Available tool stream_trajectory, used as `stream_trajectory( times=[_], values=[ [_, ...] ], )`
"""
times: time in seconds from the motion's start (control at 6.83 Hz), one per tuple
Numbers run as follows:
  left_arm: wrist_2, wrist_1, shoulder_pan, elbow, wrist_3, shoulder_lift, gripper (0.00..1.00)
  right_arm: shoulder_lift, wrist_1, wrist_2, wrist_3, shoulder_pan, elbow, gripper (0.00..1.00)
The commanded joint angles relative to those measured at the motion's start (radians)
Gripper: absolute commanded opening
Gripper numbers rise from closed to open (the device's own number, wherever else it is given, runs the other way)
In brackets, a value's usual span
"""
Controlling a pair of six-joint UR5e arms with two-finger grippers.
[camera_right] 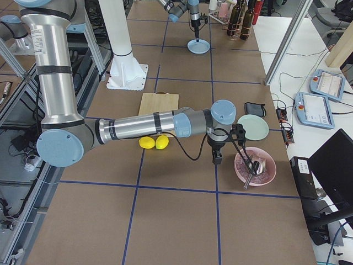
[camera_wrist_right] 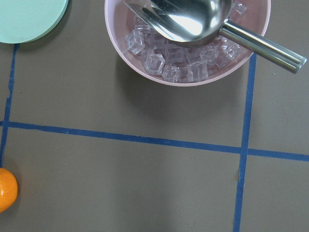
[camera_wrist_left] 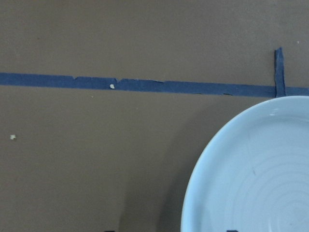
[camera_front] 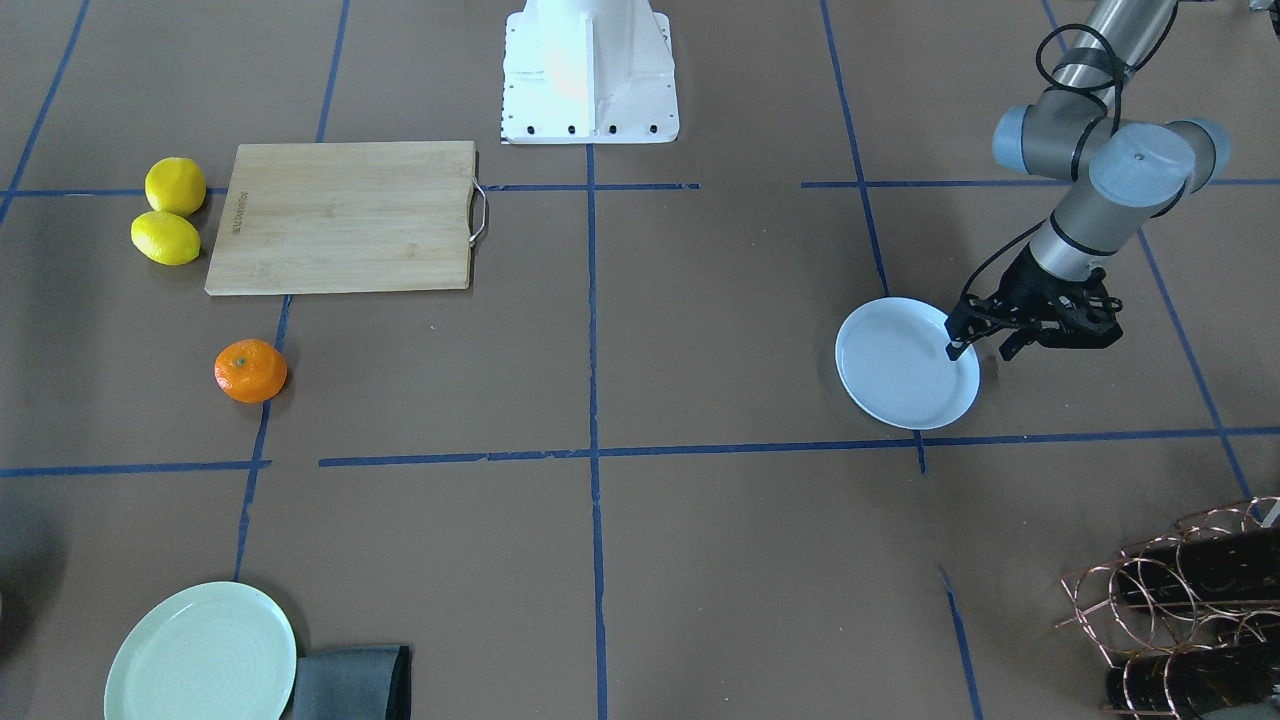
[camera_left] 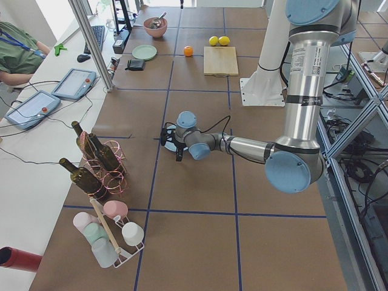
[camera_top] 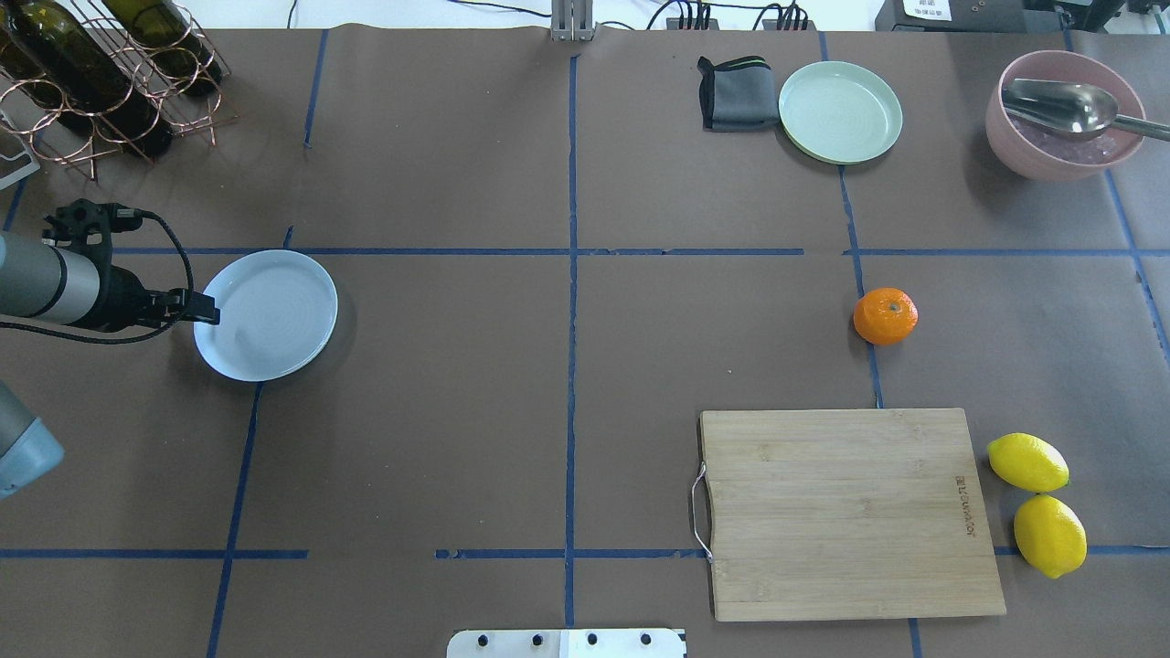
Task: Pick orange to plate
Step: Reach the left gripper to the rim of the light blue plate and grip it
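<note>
The orange (camera_top: 885, 316) sits on the robot's right half of the desk (camera_top: 567, 366), about midway between the near and far edges. It lies between the cutting board (camera_top: 845, 512) and the pale green plate (camera_top: 840, 111), touching neither. Its stem dot faces up, so it rests on its flattened underside.

It is probably light, with a firm peel that gives a little under pressure. Being round, it could roll if nudged from one side. The best hold looks like a grip from straight above, with the fingers closing across its widest middle and squeezing only enough to lift it.

The plate (camera_top: 265, 315) is well apart from it, in the middle of the desk's left half, and it is bare. The left end effector (camera_front: 985, 348) is spread wide, its fingers seemingly on either side of the plate's rim.

The right end effector (camera_right: 218, 159) hangs above the desk beside the pink bowl (camera_right: 255, 165) of ice. It is spread wide. Its wrist camera catches the orange at the lower left edge.
</note>
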Motion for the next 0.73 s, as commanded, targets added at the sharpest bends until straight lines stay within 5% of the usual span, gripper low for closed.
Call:
stream_trajectory(
  times=[0.0, 0.44, 0.59],
  values=[
    [0.007, 0.0, 0.009, 0.002, 0.0, -0.003, 0.62, -0.001, 0.0, 0.0, 0.0, 0.0, -0.001, 1.0],
    [0.008, 0.005, 0.009, -0.018, 0.002, -0.006, 0.03, -0.002, 0.0, 0.0, 0.0, 0.0, -0.001, 1.0],
    [0.008, 0.005, 0.008, -0.018, 0.007, -0.006, 0.0, -0.002, 0.0, 0.0, 0.0, 0.0, -0.001, 1.0]
  ],
)
